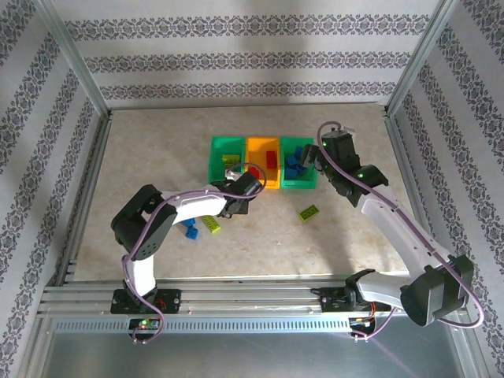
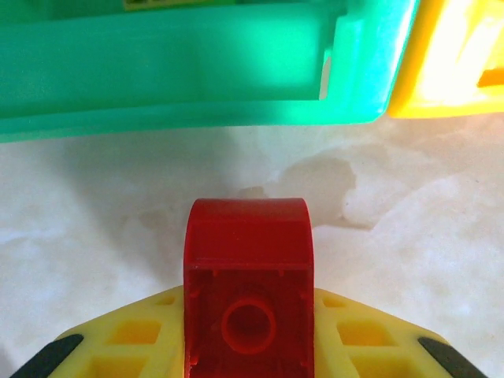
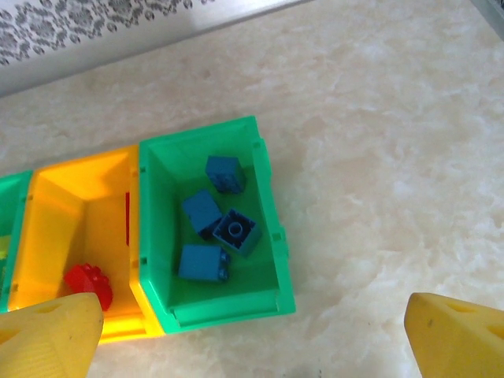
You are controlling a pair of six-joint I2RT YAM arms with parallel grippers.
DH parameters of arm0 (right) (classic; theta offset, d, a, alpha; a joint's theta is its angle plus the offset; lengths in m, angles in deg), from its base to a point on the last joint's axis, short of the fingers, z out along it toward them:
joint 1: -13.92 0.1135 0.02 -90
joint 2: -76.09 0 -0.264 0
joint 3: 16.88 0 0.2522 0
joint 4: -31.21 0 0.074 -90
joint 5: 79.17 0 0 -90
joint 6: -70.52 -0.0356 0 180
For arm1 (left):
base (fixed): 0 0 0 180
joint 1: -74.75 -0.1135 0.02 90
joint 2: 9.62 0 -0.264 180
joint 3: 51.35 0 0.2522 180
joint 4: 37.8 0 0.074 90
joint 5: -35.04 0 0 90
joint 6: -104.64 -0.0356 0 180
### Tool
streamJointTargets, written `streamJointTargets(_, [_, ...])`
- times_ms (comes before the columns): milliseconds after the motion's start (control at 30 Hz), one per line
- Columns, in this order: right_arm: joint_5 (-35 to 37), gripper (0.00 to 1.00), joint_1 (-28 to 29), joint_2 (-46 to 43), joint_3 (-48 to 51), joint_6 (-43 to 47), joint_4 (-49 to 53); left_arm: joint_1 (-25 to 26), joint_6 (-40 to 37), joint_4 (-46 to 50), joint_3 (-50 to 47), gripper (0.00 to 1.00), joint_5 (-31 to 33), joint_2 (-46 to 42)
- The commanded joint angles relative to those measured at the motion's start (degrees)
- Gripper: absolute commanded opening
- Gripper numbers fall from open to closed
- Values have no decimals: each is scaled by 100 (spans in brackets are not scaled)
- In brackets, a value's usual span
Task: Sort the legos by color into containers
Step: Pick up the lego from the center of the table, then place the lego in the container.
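Marbled tabletop [image 1: 157, 157] lay below striped walls. Left wrist view: left claw [image 2: 248, 315] clamped on a red brick [image 2: 248, 244] near the left green bin [image 2: 157, 79]. Right wrist view: right claw [image 3: 252, 331] spread apart above the right green bin [image 3: 272, 228], which held four blue bricks [image 3: 201, 211].

Three bins [image 1: 263, 140] stand in a row, mid tabletop [image 1: 157, 150]. Four bricks [image 3: 203, 211] lie in the right bin [image 3: 269, 213], and two bricks lie in the middle bin [image 3: 83, 213]. Between the left jaws, just before the left bin [image 2: 157, 71], sits a held brick [image 2: 248, 291]. A loose brick [image 1: 309, 212] lies before the right bin; three more bricks [image 1: 210, 224] lie further left.
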Motion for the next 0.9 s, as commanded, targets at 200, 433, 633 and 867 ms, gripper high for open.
streamJointTargets(200, [15, 98, -92, -379, 513, -334, 346, -55, -519, -125, 237, 25, -354, -1062])
streamJointTargets(433, [-322, 98, -379, -600, 1008, -645, 270, -81, -1267, 255, 1920, 26, -351, -168])
streamJointTargets(633, [-409, 98, -570, -780, 1250, -863, 417, -237, -1535, 869, 3474, 26, -282, 939])
streamJointTargets(867, [-442, 98, -695, -878, 1350, -936, 559, -378, -1684, 1538, 4922, 29, -267, 2015])
